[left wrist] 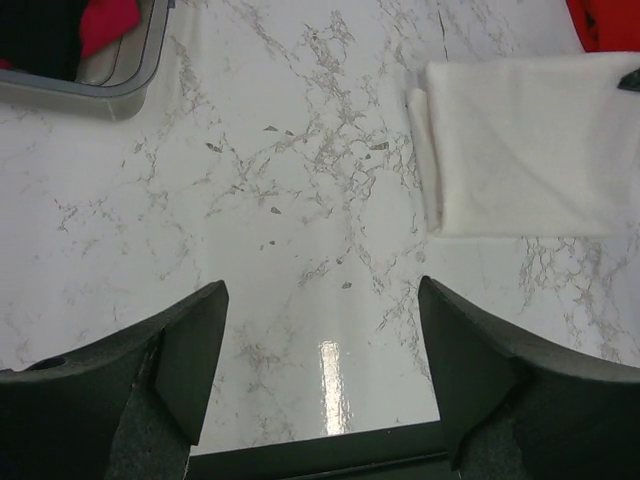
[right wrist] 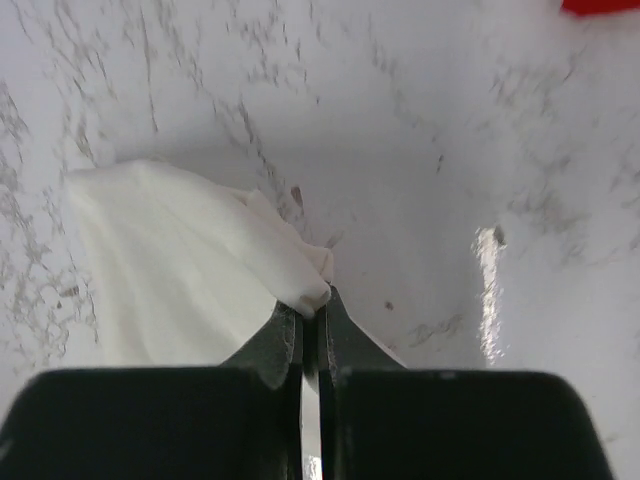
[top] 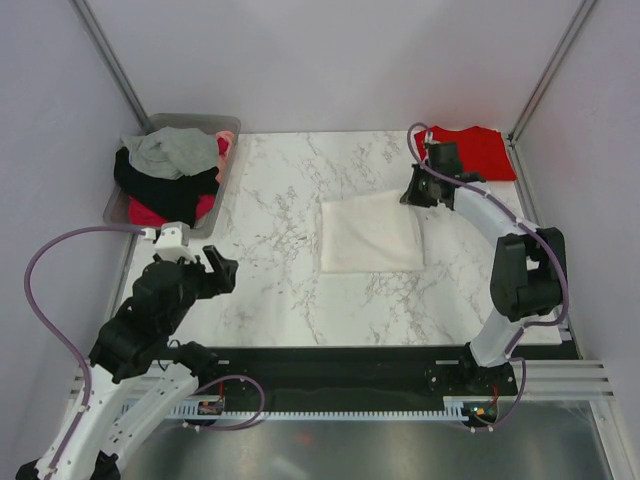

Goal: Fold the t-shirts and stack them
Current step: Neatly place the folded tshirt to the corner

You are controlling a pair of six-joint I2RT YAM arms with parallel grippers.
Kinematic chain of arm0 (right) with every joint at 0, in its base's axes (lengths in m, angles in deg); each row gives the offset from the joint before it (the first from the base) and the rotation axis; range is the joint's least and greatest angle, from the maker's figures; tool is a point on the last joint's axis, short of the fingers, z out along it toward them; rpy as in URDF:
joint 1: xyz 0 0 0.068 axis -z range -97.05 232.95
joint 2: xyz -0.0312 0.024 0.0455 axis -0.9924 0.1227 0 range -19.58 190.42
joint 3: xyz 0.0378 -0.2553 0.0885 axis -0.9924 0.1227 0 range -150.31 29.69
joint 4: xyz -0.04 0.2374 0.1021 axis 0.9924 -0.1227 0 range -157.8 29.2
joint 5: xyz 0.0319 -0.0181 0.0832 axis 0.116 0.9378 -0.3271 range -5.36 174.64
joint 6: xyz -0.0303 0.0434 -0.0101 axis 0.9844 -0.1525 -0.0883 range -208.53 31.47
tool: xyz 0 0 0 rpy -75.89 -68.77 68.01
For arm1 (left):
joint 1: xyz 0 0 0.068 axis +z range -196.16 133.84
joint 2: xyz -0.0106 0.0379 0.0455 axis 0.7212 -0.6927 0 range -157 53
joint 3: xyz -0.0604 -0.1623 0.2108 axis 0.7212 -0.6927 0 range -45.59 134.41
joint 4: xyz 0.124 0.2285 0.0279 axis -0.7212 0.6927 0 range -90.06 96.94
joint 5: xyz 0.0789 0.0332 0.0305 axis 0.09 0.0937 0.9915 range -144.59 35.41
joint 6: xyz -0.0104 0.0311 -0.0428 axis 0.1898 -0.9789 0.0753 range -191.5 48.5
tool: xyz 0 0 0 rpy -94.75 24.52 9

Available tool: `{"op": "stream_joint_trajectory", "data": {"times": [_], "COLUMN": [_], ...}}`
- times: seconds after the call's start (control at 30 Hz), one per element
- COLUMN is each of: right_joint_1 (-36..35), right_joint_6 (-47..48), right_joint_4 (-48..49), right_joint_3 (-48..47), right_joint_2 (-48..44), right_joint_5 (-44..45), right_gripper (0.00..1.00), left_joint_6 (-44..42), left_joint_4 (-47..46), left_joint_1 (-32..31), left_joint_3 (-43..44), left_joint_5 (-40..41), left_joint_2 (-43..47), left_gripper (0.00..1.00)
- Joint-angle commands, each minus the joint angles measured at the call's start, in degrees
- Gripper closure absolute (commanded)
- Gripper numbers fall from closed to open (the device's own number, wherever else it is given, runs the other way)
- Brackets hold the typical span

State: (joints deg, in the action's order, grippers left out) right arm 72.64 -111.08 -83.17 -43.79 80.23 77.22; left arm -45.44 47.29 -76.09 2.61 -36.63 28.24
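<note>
Cream t-shirt lies folded into a rough rectangle near the middle of the marble table, no print showing. Right pincer is at its far right corner. In the right wrist view the jaws are pressed together on a pinch of that cream cloth, with the corner bunched and raised off the table. Red t-shirt sits folded flat in the far right corner of the table, just beyond the right arm and apart from the cream one.

Left pincer hangs over the near left part of the table, spread wide with nothing between the fingers and only bare marble under them. It is well apart from the cream shirt's left edge.

Gray bin stands at the far left, holding a heap of clothes: gray on top, black and red under it.
</note>
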Motion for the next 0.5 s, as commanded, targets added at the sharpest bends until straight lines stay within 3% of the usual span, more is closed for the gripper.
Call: {"op": "stream_joint_trajectory", "data": {"times": [0.0,0.3,0.47], "right_joint_1": [1.3,4.4,6.5], "right_joint_6": [6.6,12.3,13.9], "right_joint_4": [-6.3,-8.1,-5.1], "right_joint_3": [-12.3,-34.1,-40.2], "right_joint_2": [0.2,9.7,14.3], "right_joint_5": [9.0,18.2,21.8], "right_gripper": [1.00,1.00,1.00], "left_joint_6": [-1.3,-2.5,-3.0], "left_joint_4": [-3.2,-5.0,-5.7], "left_joint_1": [1.7,5.9,7.5], "left_joint_3": [-0.7,-1.6,-1.9], "left_joint_5": [-0.4,-4.4,-5.6], "left_joint_2": [-0.4,-2.5,-2.8], "left_gripper": [0.16,0.17,0.17]}}
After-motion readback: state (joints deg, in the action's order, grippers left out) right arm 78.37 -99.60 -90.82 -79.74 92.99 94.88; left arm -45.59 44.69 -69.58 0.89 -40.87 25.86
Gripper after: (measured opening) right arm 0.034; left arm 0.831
